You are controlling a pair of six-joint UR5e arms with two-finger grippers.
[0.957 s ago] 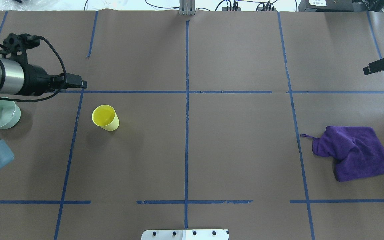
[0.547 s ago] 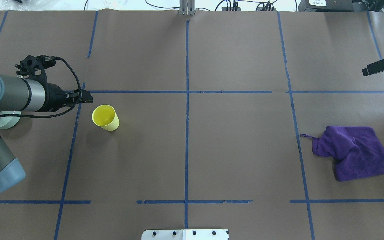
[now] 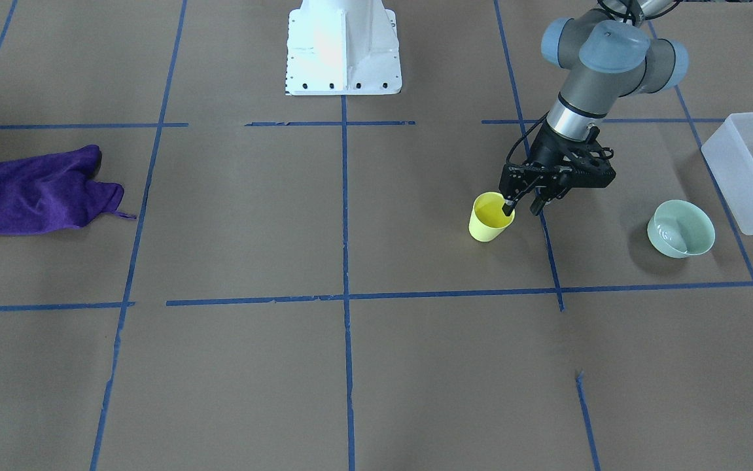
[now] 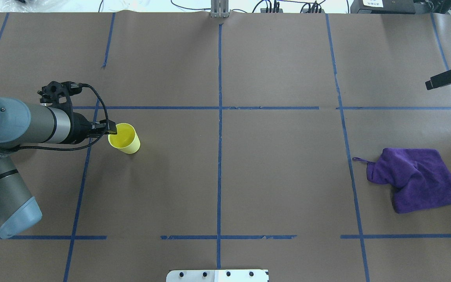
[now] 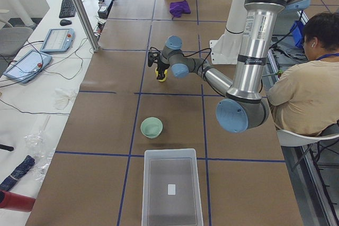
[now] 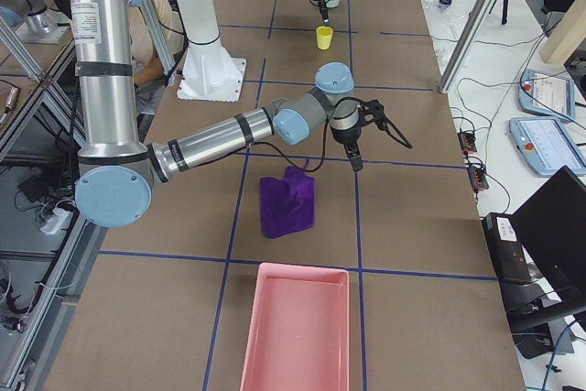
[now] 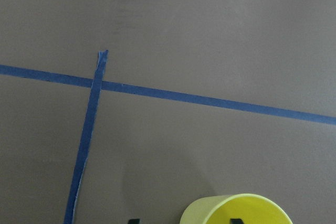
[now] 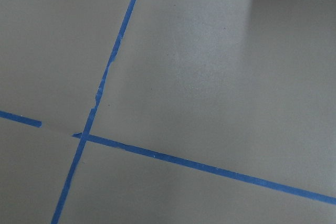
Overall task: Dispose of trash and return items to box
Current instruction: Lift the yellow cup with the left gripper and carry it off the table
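The yellow cup stands upright on the table's left side and also shows in the front view. My left gripper is open at the cup's rim, one finger inside and one outside; the overhead view shows the gripper at the cup's left edge. The left wrist view shows the cup's rim at the bottom. The mint-green bowl sits apart from the cup; the arm hides it in the overhead view. The frosted box stands beyond the bowl. My right gripper hangs at the far right; I cannot tell whether it is open.
A purple cloth lies crumpled on the right side. A pink tray sits at the table's right end. The white robot base is at the near middle edge. Blue tape lines cross the brown table.
My left arm has swung right and toward the cup, bringing the gripper from the tape line down onto the cup's rim. The arm now covers the bowl in the overhead view.
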